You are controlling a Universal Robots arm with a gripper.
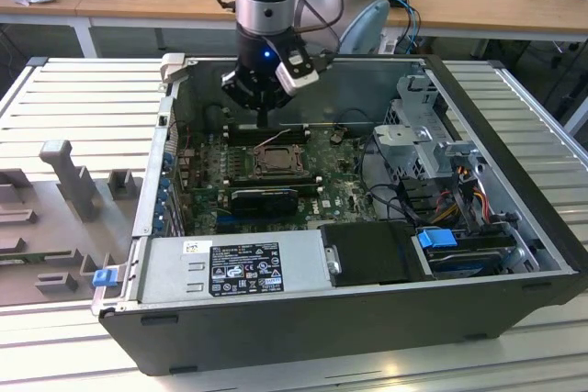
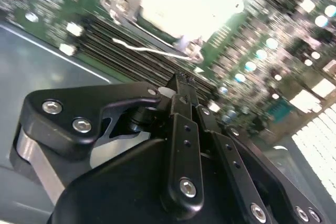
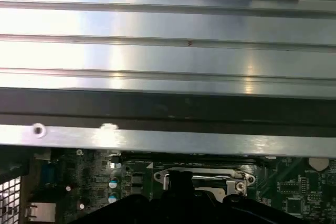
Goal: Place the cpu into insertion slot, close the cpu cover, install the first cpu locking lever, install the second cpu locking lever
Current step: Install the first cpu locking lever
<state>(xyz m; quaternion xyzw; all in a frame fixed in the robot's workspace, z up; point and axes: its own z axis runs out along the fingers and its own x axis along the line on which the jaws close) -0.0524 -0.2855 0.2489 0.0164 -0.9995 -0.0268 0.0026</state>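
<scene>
The gripper (image 1: 265, 121), its fingers (image 2: 181, 95) pressed together on nothing visible, is hovering over the memory slots (image 1: 266, 134) near the motherboard's (image 1: 344, 192) rear edge; the socket (image 1: 276, 162), chip apparently seated, is lying just toward the case's front.

Ribbed metal table (image 3: 168, 56) above green motherboard (image 3: 79, 182)

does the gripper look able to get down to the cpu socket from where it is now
Probably yes: the gripper hangs inside the open computer case, just behind the socket, with nothing visibly over the socket.
</scene>
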